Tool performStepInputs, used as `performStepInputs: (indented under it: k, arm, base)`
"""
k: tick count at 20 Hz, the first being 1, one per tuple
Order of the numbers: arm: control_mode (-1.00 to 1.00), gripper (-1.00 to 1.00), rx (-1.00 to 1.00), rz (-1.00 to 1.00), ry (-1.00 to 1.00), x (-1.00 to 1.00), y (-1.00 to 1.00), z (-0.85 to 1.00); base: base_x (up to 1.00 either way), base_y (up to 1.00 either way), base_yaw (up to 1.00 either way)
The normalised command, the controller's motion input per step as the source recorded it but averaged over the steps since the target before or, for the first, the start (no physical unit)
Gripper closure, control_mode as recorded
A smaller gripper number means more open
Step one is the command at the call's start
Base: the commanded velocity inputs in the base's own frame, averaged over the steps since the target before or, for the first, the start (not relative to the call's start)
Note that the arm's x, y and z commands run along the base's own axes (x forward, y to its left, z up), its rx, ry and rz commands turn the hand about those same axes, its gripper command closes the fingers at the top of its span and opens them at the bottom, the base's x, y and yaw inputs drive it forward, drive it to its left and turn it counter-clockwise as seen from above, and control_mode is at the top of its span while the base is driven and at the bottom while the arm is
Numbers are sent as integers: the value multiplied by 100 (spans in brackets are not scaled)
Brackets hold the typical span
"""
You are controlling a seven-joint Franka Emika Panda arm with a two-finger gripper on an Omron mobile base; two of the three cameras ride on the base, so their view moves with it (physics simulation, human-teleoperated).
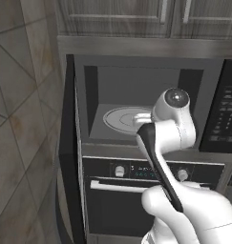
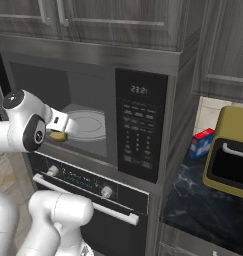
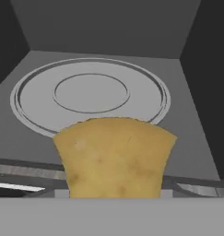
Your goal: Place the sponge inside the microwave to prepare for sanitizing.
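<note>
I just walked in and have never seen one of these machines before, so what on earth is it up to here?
A white robot arm is carrying a small yellow sponge in its gripper, right at the mouth of the built-in microwave. The microwave's door is open, and the round turntable lies bare just ahead of the sponge. The sponge is not set down yet. Below sits a black oven, and an olive-yellow toaster oven stands on the counter to the right.
</note>
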Motion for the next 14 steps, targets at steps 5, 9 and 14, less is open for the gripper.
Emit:
performStepInputs:
  k: [5,9,14]
  arm:
    - [-100,100,0,0,-15,39,0,0]
    - [-100,100,0,0,1,39,0,6]
    - [-100,100,0,0,17,43,0,17]
  base:
    - [0,0,0]
    - [0,0,0]
    - [0,0,0]
